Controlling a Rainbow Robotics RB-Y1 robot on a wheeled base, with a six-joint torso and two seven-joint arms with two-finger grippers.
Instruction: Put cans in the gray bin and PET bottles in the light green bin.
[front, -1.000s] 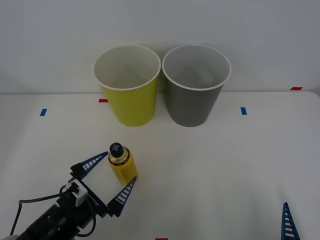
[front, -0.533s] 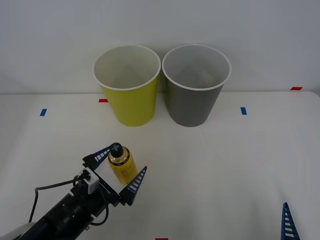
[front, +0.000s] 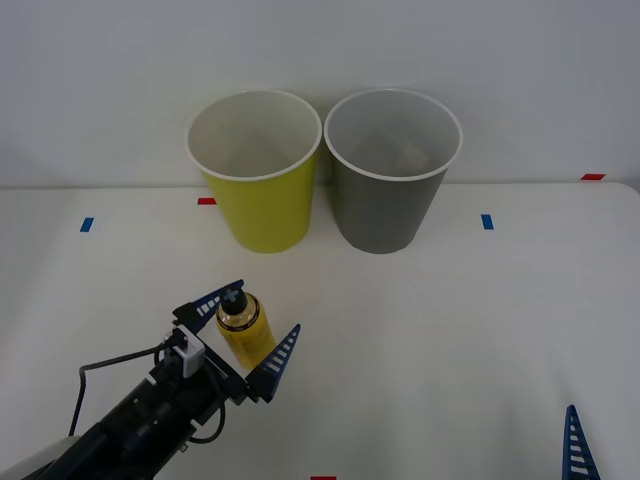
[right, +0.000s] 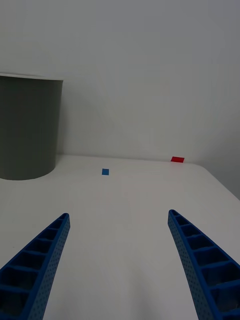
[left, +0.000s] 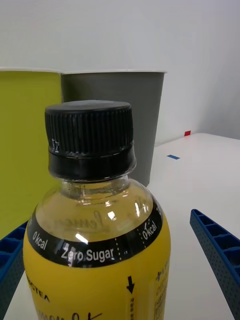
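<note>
Left tool spread wide around the PET bottle.
The upright bottle on the white worktop has a black ribbed cap, clear shoulder and yellow label reading "Zero Sugar". Behind stand the light green bin and the gray bin. Right tool idles open, low right.

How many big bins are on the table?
2. The light green bin stands at the back of the table, and the gray bin stands right beside it, on the robot's right. I cannot tell whether they touch. Nothing hides a third one.
</note>
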